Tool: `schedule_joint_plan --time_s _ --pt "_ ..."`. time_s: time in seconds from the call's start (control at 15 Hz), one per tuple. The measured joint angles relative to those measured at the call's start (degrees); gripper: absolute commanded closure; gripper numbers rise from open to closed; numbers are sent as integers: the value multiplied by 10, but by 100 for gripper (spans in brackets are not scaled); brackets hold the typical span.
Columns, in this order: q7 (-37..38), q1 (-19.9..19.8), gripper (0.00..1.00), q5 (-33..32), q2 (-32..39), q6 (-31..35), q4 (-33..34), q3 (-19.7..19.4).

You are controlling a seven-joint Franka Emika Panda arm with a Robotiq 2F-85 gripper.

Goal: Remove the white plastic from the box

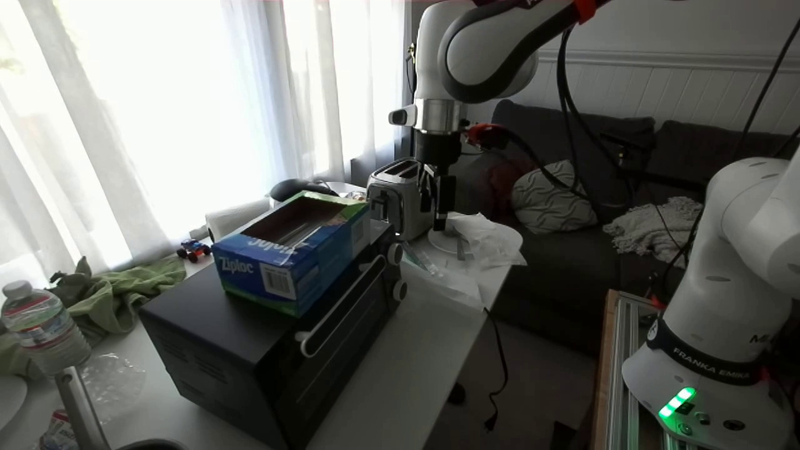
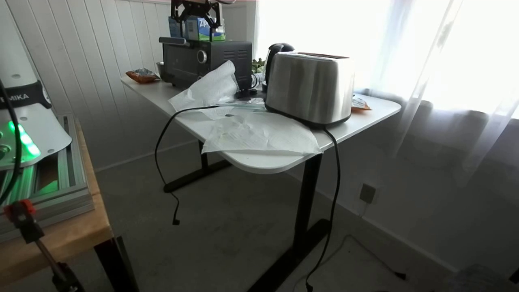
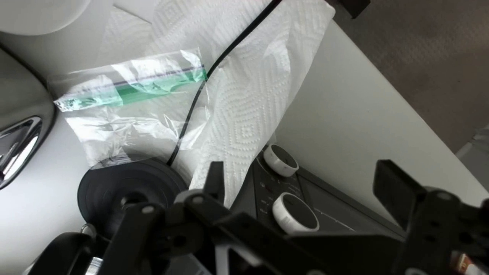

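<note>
Plastic bag (image 3: 133, 110) on white table (image 3: 344, 99), below wide-spread, empty jaws, apart from them

In an exterior view, the gripper (image 2: 196, 37) is cut off by the top edge and the Ziploc box (image 2: 194, 29) partly hidden behind it. In the wrist view, the toaster (image 3: 21, 88) is cut off by the left edge, and the markings (image 3: 293, 187) on the toaster oven (image 3: 332, 210) cannot be read.

Daylight bleaches the curtains (image 1: 206, 94) at ten o'clock in an exterior view; the sofa (image 1: 569, 265) at three o'clock sits in gloom. In the wrist view, the toaster (image 3: 23, 88) glints at nine o'clock and the gripper (image 3: 301, 179) is blurred from four to seven.
</note>
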Motion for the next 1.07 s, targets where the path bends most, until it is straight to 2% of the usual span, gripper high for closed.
schedule_joint_plan --time_s 0.33,0.67,0.87,1.07 --pt "0 -13 0 -47 -21 -8 11 0" --pt "2 -22 0 -124 -85 -91 51 0" --pt "10 -23 0 -143 -111 -119 67 0" --pt "12 -22 0 -144 -112 -120 68 0"
